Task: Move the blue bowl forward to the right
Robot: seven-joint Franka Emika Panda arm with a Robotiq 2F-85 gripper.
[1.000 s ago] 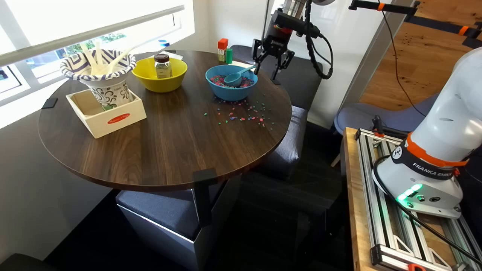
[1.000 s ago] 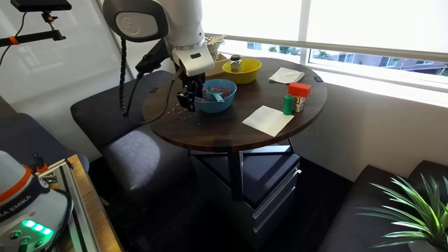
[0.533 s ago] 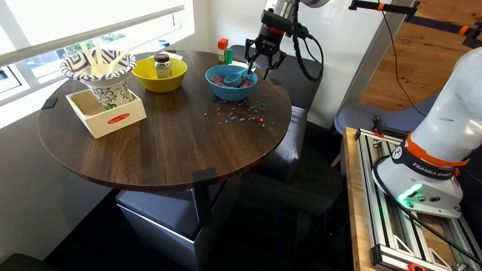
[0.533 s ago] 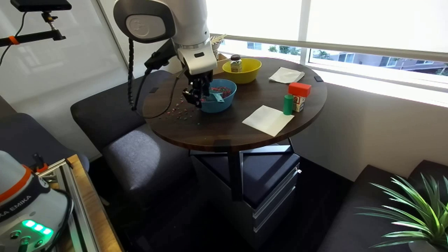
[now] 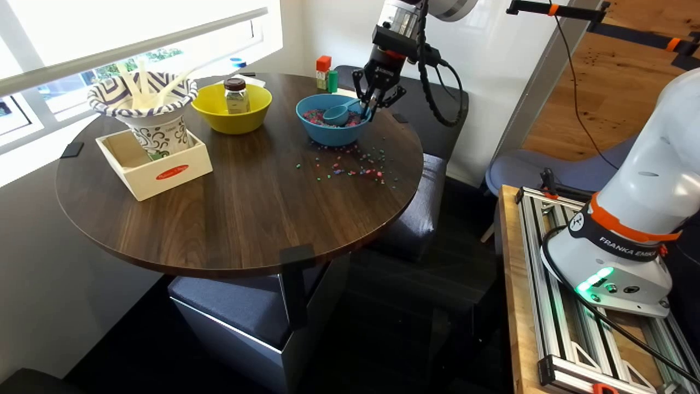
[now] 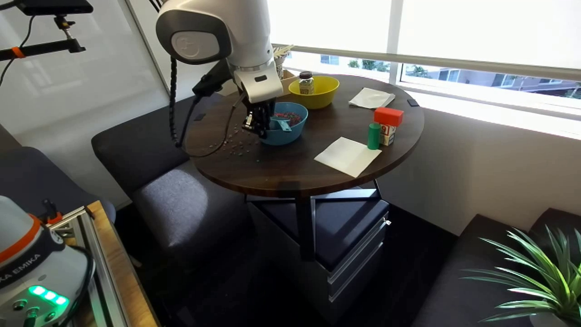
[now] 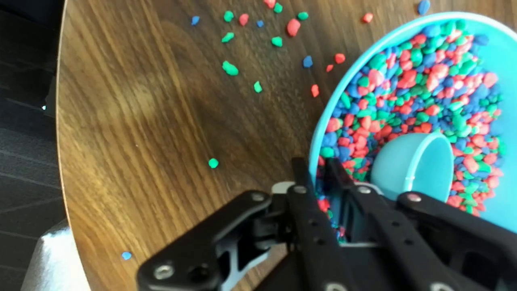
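Observation:
The blue bowl (image 5: 330, 134) stands on the round wooden table, filled with red, green and blue bits. In the wrist view the bowl (image 7: 505, 194) fills the right side, and a blue scoop (image 7: 398, 161) rests inside it. My gripper (image 7: 316, 163) straddles the near rim, one finger outside and the other down inside over the bits. Both fingers stand close together with the rim between them, so it is closing on the bowl's wall. In an exterior view the gripper (image 6: 262, 131) partly hides the bowl's near side.
Beside it stands a yellow bowl (image 5: 232, 123) holding a jar (image 5: 237, 98). A wooden box (image 5: 170, 176) with a patterned cup lies farther off. Bits are scattered by the table edge (image 7: 60, 161). A green cylinder (image 6: 374, 136), a red-topped box (image 6: 388, 117) and a paper (image 6: 347, 156) share the table.
My gripper has come down to the rim, and its fingers have gone from wide apart to close together around it. The blue bowl has shifted very slightly away from the arm.

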